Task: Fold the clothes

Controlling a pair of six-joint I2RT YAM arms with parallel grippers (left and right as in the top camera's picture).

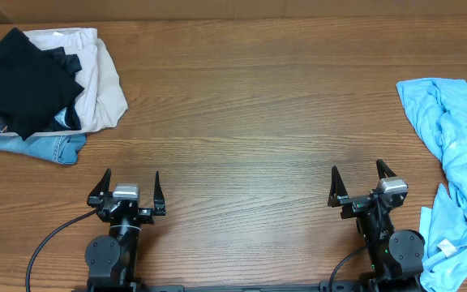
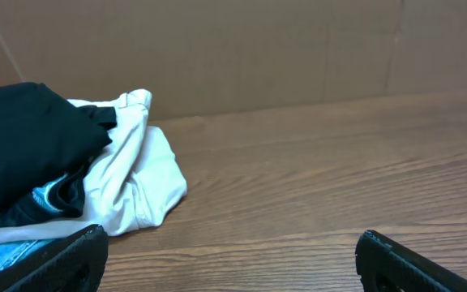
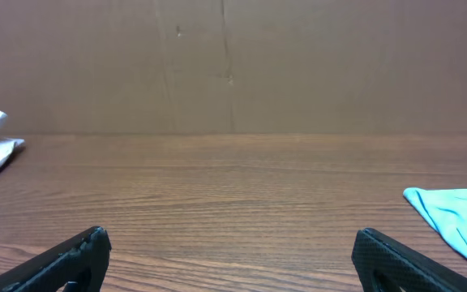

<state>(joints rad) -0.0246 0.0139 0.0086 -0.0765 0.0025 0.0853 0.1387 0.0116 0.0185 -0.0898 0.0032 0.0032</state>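
The left gripper [image 1: 131, 183] and right gripper [image 1: 357, 175] stand wide open at the table's [image 1: 250, 105] near edge. The clothes [image 1: 19, 77] lie crumpled atop a cream garment [image 1: 104, 85] in the far left corner.

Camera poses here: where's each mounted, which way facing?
Overhead: above the brown wooden table, looking down at a slant toward the far side; left fingers and right fingers open at the bottom edge.
Left wrist: low, facing the cardboard back wall; plain black garment at left; own fingers at the bottom.
Right wrist: same heading; crumpled light blue garment at right; own fingers below.
Shared: cream-white garment, in all three.
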